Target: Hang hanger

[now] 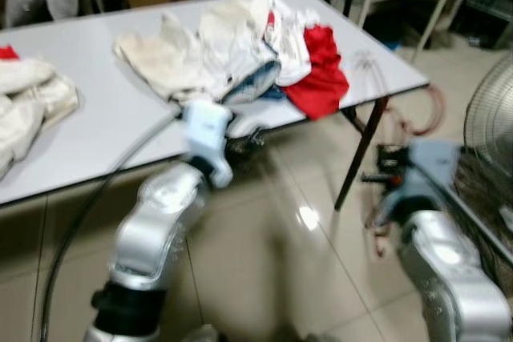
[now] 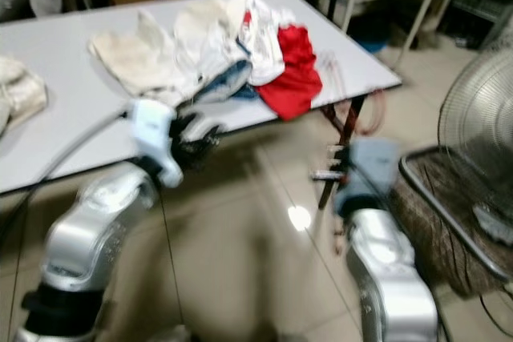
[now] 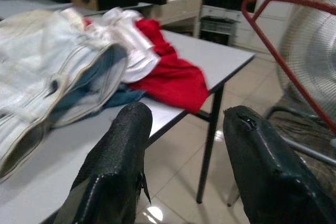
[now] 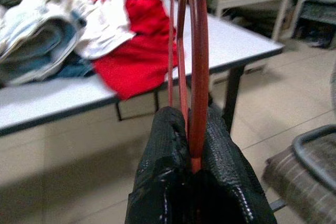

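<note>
Right gripper (image 4: 194,129) clenched on 1 red hanger (image 4: 198,66), held upright in the air off the table's (image 1: 120,118) right corner, near the floor fan (image 2: 481,118). Left gripper (image 3: 184,129) released, empty, at the table's front edge beside the clothes pile (image 1: 240,46). No rail seen. Likely risk: thin wire slipping or twisting between the pads, or snagging on the fan.

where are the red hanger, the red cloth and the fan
red hanger (image 4: 198,77), right wrist view, its bar above the fingers
red cloth (image 3: 173,80), left wrist view, middle of the fabric
fan (image 2: 481,118), right eye view, its wire grille
</note>
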Robot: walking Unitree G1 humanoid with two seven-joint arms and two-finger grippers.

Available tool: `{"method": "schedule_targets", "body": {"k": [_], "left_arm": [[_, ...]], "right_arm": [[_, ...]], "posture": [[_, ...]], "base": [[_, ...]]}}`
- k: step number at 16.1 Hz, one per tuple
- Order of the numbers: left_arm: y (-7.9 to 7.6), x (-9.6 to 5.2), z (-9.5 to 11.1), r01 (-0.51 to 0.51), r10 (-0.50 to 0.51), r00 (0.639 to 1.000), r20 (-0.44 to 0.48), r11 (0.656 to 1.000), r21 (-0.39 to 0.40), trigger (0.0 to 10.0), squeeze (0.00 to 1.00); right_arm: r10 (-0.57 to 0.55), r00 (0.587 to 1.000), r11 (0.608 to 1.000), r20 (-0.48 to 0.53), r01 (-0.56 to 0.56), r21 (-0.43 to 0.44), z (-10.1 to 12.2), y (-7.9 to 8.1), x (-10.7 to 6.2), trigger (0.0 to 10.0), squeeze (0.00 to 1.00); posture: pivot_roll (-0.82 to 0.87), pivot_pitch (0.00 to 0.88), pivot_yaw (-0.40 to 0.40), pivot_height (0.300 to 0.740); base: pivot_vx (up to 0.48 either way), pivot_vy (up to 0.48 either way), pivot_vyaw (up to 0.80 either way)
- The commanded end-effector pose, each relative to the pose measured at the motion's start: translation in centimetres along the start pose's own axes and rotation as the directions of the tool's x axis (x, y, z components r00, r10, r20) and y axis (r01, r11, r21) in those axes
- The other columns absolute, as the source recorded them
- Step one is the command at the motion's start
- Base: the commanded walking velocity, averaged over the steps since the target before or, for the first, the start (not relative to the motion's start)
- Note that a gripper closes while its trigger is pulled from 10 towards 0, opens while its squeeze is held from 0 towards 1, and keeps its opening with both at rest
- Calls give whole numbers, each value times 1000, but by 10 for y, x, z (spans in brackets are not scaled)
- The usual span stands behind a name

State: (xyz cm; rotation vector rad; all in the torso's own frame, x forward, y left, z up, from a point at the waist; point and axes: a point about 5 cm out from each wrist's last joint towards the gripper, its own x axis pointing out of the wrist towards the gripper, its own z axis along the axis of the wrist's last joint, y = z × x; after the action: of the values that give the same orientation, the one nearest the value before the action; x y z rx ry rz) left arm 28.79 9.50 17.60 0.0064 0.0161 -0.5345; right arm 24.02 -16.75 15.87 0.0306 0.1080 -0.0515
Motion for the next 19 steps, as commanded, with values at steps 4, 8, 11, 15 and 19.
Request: {"method": "schedule_targets", "body": {"k": [4,8,11,15,19], "left_arm": [[6,-3,6,-23,23,999,31,1000,8,10000,0],[14,-2,5,-100,100,994,44,995,2,10000,0],[26,-3,6,-200,200,978,59,980,3,10000,0],[32,-8,3,-256,254,966,54,967,19,10000,0],[36,-9,1,-278,277,959,56,960,28,10000,0]], "right_arm": [[28,999,1000,42,-28,-6,8,5,-2,10000,0],[55,997,998,60,-53,-44,12,6,-3,10000,0],[89,995,994,51,-85,-69,12,8,-4,10000,0],[136,989,984,53,-129,-122,12,9,-3,10000,0],[185,982,970,43,-175,-170,12,15,-2,10000,0]], "posture": [[-49,57,14,740],[-61,47,12,740],[-65,42,6,740],[-58,38,-8,740],[-53,33,-7,740]], "base": [[341,0,-800],[341,0,-144],[360,0,0],[397,0,0],[403,0,600]]}}
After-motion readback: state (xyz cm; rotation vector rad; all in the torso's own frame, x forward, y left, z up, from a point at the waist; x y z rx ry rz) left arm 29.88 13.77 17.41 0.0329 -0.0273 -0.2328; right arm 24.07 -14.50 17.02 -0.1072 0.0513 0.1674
